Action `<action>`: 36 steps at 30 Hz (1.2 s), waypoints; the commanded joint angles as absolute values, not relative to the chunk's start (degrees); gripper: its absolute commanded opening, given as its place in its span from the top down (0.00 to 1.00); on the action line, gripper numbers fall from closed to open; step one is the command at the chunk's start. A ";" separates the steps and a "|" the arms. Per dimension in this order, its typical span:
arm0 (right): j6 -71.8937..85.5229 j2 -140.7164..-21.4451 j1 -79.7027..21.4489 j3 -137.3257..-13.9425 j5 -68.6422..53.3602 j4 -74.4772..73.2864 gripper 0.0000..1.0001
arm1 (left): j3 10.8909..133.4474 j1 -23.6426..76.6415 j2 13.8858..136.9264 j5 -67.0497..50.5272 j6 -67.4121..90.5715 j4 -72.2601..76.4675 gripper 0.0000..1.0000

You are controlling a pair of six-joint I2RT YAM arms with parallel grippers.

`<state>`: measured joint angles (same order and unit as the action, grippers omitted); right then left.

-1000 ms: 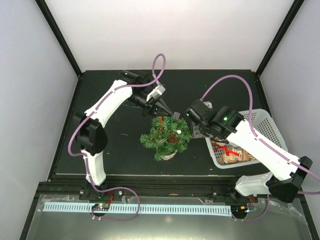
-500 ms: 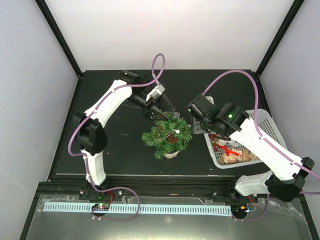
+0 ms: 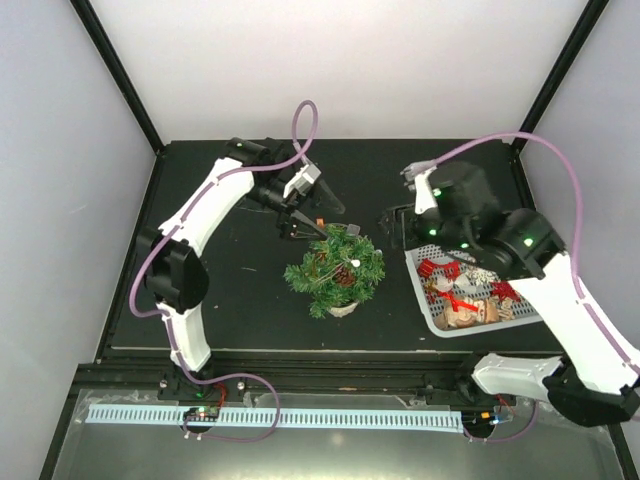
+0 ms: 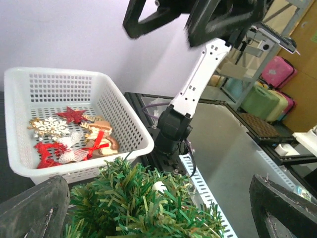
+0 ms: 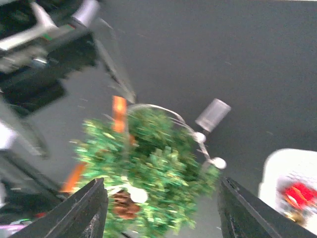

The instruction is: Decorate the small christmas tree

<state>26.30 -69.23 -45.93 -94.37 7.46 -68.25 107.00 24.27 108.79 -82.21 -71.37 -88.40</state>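
The small christmas tree [image 3: 335, 272] stands mid-table in its white pot, carrying a pine cone [image 3: 345, 275], white balls and a white bead string [image 5: 200, 135]. An orange strip [image 5: 119, 113] shows at its top. My left gripper [image 3: 314, 220] hangs just above and behind the treetop with its fingers spread wide and nothing between them. In the left wrist view this gripper [image 4: 158, 210] frames the green branches [image 4: 133, 203] below it. My right gripper [image 3: 397, 228] is raised to the right of the tree, open and empty. In the right wrist view this gripper [image 5: 171, 213] looks down on the blurred tree [image 5: 153, 168].
A white basket [image 3: 432, 318] at the right holds several ornaments, among them a red star [image 4: 73, 115], a white snowflake [image 4: 49, 126] and red bows. Its near corner [image 5: 287, 168] shows in the right wrist view. The right arm reaches over the basket's back edge.
My left gripper has opened wide and drawn back slightly from the treetop. The right arm has lifted and turned its gripper.
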 commanded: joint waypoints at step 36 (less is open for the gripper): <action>10.11 -78.64 -38.69 -92.44 -11.63 -51.67 0.45 | 96.53 4.24 93.88 -87.92 -73.62 -88.93 0.01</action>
